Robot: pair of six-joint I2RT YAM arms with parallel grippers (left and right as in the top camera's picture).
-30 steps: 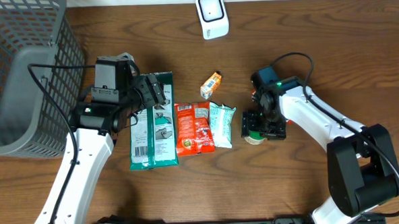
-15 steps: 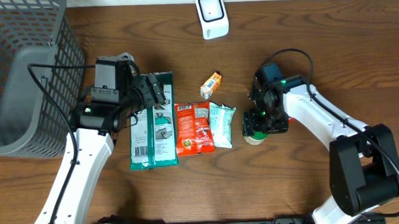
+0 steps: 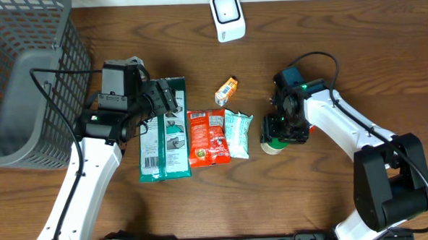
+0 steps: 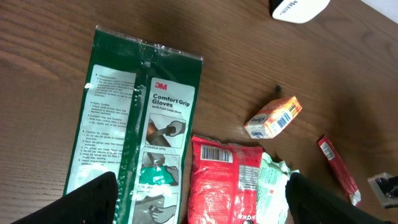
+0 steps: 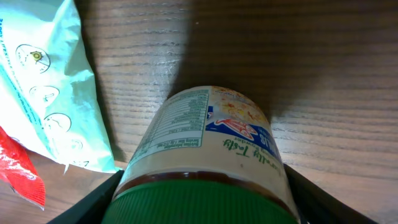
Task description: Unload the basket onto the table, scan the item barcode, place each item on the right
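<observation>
A cream jar (image 5: 211,137) with a green lid and a printed label lies on the table, lid end toward the right wrist camera. My right gripper (image 5: 202,202) has one finger against each side of the jar, now opening; overhead this gripper (image 3: 281,130) covers most of the jar (image 3: 274,146). The white scanner (image 3: 227,17) stands at the table's far edge. My left gripper (image 4: 199,205) hangs open above the green glove pack (image 4: 143,118) and the red packet (image 4: 224,180), holding nothing.
A pale green pouch (image 3: 238,133) lies just left of the jar. A small orange box (image 3: 227,90) sits behind the packets. A red stick (image 4: 336,169) lies by the right arm. A grey wire basket (image 3: 24,85) fills the far left.
My right gripper has narrowed onto the jar and shifted slightly right. The left arm and the packets have not moved.
</observation>
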